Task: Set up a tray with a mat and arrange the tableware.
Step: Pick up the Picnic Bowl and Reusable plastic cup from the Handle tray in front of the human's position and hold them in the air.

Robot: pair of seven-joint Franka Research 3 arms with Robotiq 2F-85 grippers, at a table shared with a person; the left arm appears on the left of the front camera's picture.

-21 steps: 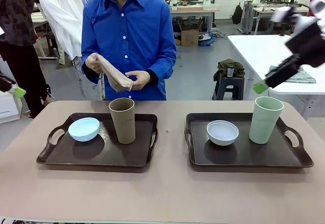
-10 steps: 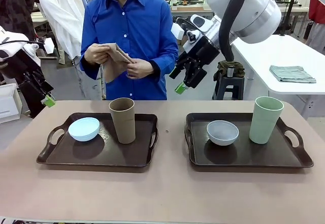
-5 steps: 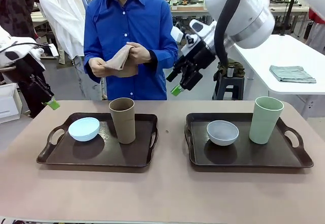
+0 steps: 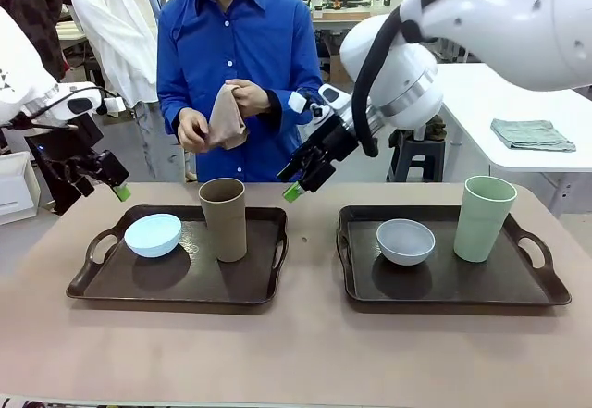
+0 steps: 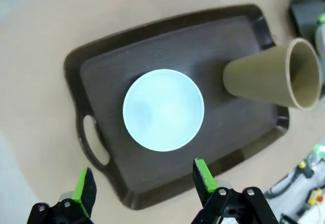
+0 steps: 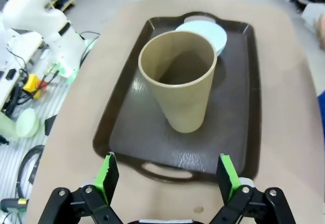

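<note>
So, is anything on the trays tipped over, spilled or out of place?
Nothing stands out. The brown cup and pale green cup stand upright, the pale blue bowl and white bowl sit right side up, and nothing is spilled.

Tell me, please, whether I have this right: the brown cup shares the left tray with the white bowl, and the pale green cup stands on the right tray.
Not quite. In the front view the brown cup shares the left tray with the pale blue bowl; the white bowl sits on the right tray, where the pale green cup does stand.
</note>
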